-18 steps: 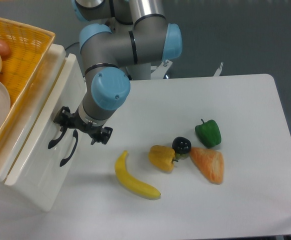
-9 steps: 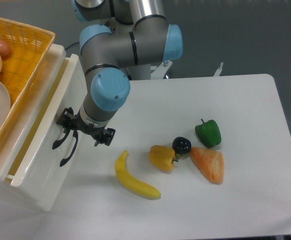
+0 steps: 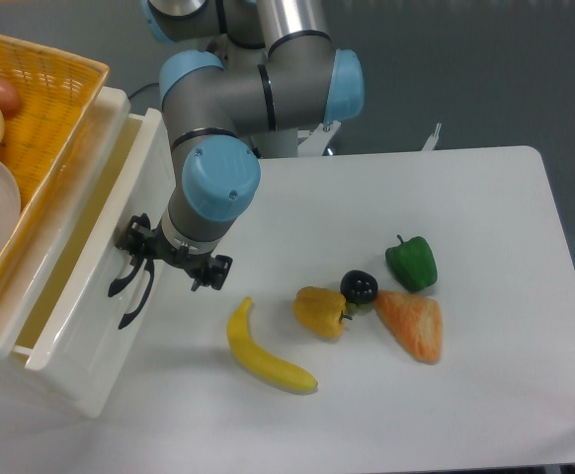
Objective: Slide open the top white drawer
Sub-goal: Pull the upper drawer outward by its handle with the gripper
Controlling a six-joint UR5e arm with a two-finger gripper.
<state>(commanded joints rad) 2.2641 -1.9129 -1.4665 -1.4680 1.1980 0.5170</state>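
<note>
Drawer sliding out, gap widening

The top white drawer [image 3: 90, 247] of the cabinet at the table's left now stands further out than a second ago, with a wider strip of its inside showing under the yellow basket [image 3: 41, 109], so by my reading the pull is still in its early part (the drawer only a little open). The gripper [image 3: 169, 267] has moved right with it; one finger sits at the upper black handle [image 3: 122, 281], but whether it clamps it I cannot tell.
</note>
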